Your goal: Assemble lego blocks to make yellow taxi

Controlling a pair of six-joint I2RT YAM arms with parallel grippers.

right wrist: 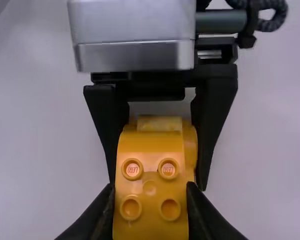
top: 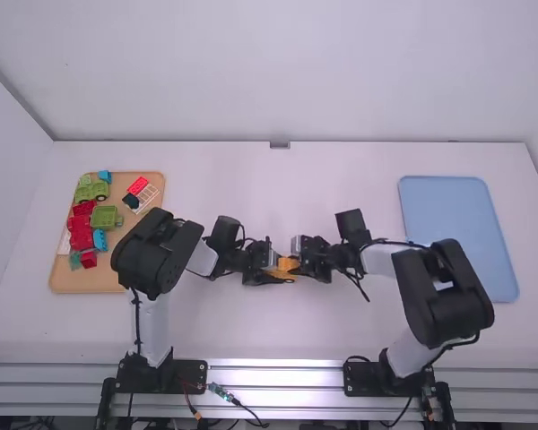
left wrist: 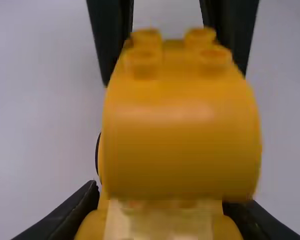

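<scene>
- Yellow taxi [top: 288, 264]: its parts are between the two grippers, over the table [top: 341, 327], just off the fingertips of each.
- Right gripper [right wrist: 150, 186]: its fingers are clamped on the sides of the studded yellow block [left wrist: 180, 140], studs facing back toward its own wrist.
- Left gripper [left wrist: 165, 200]: its fingers pinch the mating yellow piece [left wrist: 160, 220], directly ahead of the right gripper's tips.
- The step in hand looks like pressing the block onto that piece. The two overlap, though I can't quite tell whether they're fully seated.
- To do it well, line up the sides and the hidden studs first, then push the right gripper straight toward the left, with no twist.
- Let the left gripper brace and push back evenly; a sideways load could slip the piece in its fingers or cock the joint.
- Check that no gap shows along the seam before the right gripper lets go, and ease off gently so the block isn't pulled loose.
</scene>
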